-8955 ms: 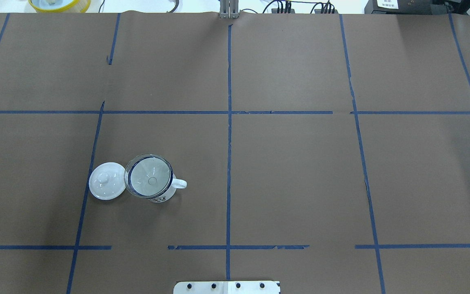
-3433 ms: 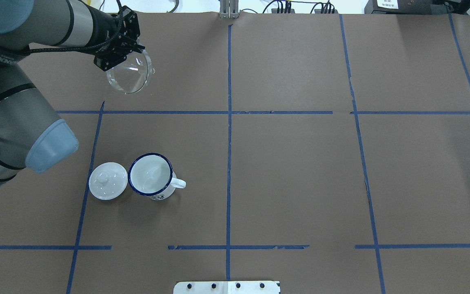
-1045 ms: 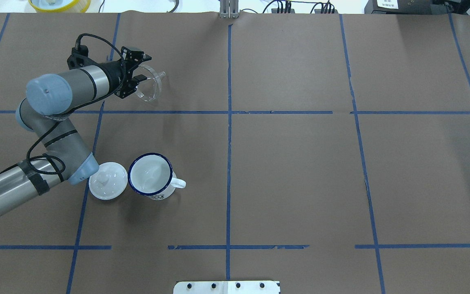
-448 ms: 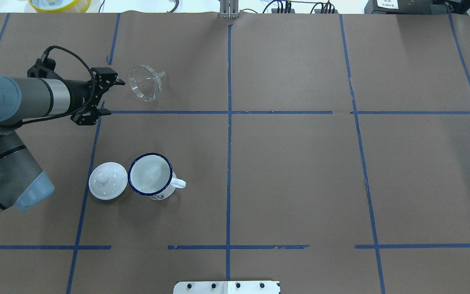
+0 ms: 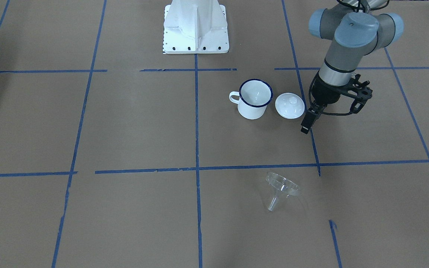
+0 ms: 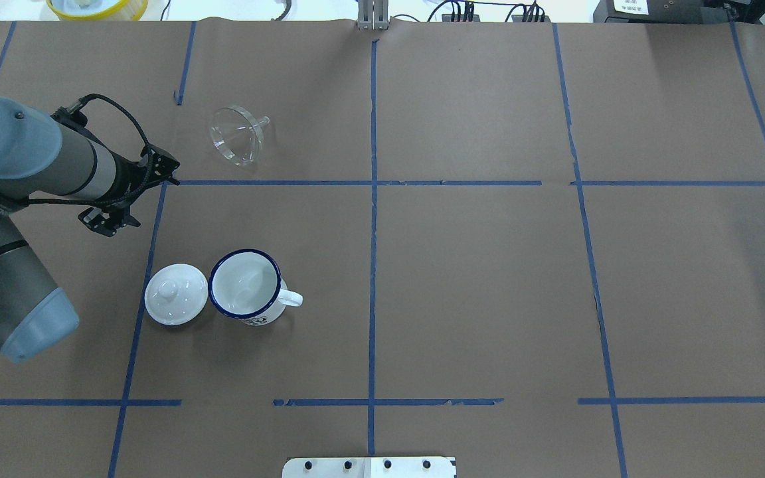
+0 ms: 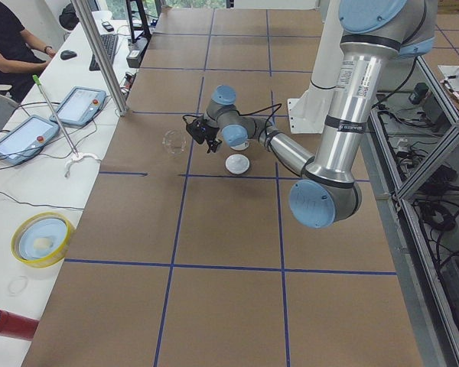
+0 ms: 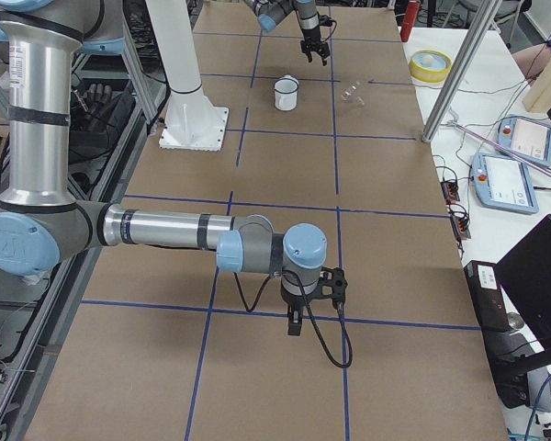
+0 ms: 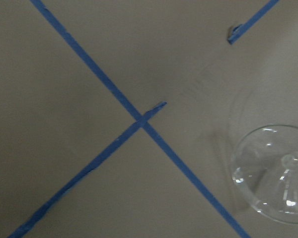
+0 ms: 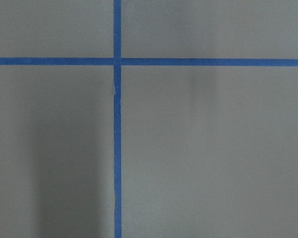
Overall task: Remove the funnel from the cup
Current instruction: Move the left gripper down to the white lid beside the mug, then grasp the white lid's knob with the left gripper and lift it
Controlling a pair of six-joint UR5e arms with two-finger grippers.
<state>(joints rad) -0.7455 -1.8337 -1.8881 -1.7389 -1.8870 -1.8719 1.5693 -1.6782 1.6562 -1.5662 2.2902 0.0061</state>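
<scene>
Two things sit well apart on the desk (image 6: 489, 279): funnel (image 6: 238, 135) on its side, cup (image 6: 248, 287) upright. Left claw (image 6: 137, 199) gapes wide, empty; the right claw (image 8: 312, 308) is spread too.

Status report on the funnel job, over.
Left gripper open, empty; right gripper open. Funnel out of mug, lying on its side on the table. White lid beside mug.

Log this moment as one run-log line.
step: funnel out of cup | funnel: on its side on table, apart from cup | cup: upright, empty | left end effector: open, empty, clear of funnel
</scene>
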